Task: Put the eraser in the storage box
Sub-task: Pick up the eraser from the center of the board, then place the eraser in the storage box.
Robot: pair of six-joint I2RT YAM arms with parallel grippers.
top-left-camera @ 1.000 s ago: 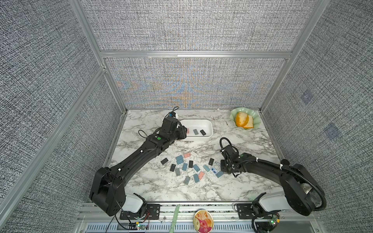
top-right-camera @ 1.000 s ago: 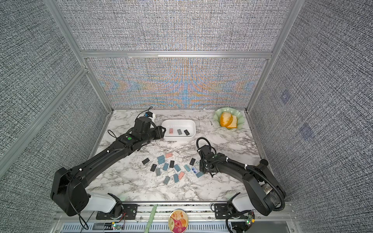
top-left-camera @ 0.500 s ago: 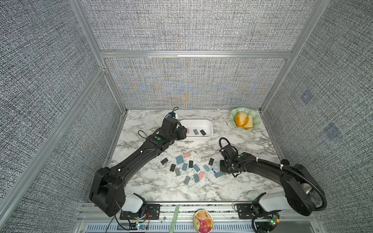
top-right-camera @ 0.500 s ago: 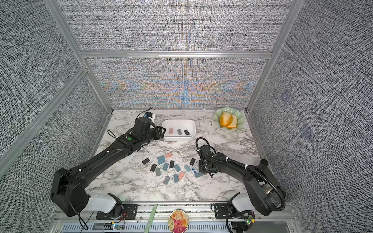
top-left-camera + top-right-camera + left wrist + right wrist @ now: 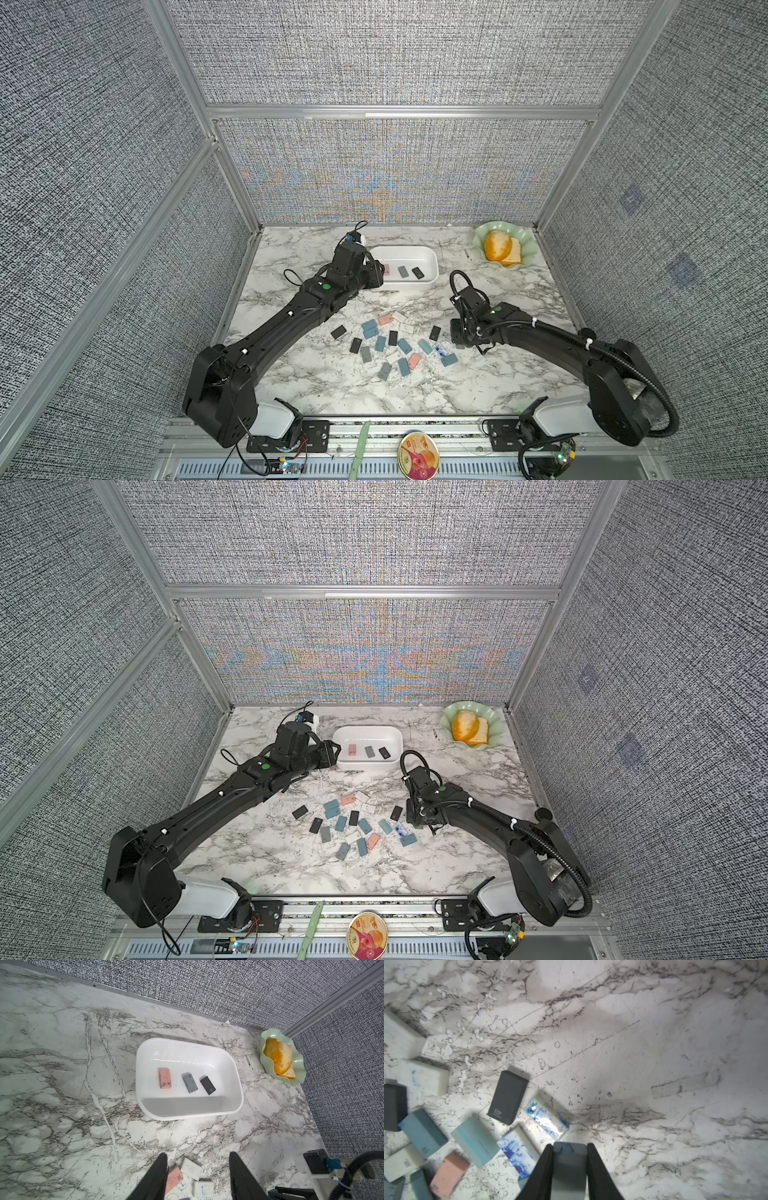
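A grey-blue eraser (image 5: 569, 1167) sits pinched between the black fingers of the right gripper (image 5: 569, 1146), above the marble table (image 5: 654, 1043). Loose erasers (image 5: 508, 1097) (black, blue, pink, white) lie scattered just beside that gripper. The white box (image 5: 145, 1057), well apart from it, holds three erasers (image 5: 165, 1078). The left gripper (image 5: 198, 1156) hangs spread and empty, facing the box.

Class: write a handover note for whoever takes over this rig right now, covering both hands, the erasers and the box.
Left hand: open, empty, near the storage box.
Right hand: shut on a grey-blue eraser at the pile's edge.
Done: pink eraser, grey eraser, black eraser lie in the box.
Left: carry the held one over; many loose erasers lie on the table.
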